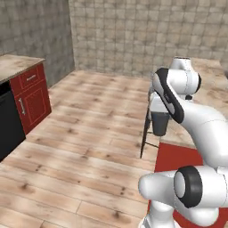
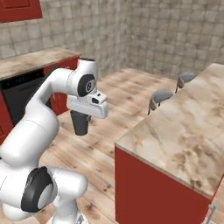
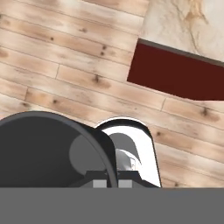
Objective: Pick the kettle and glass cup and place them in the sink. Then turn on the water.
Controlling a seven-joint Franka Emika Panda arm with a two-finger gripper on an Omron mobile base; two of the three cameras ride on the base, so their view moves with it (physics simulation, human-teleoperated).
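Dark grey glass cup (image 2: 81,123) gripped in the end effector (image 2: 81,114) – jaws clamped on its rim – hanging over wooden floor (image 1: 89,147), near the marble-topped island counter (image 2: 183,127)

There are no words, numbers, labels or signs to read on anything here, in any of the three views.

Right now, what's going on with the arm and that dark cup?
The hand is shut on the glass cup, holding it upright in the air above the wooden floor. It hangs beside the marble-topped island counter with red sides, near the grey stools.
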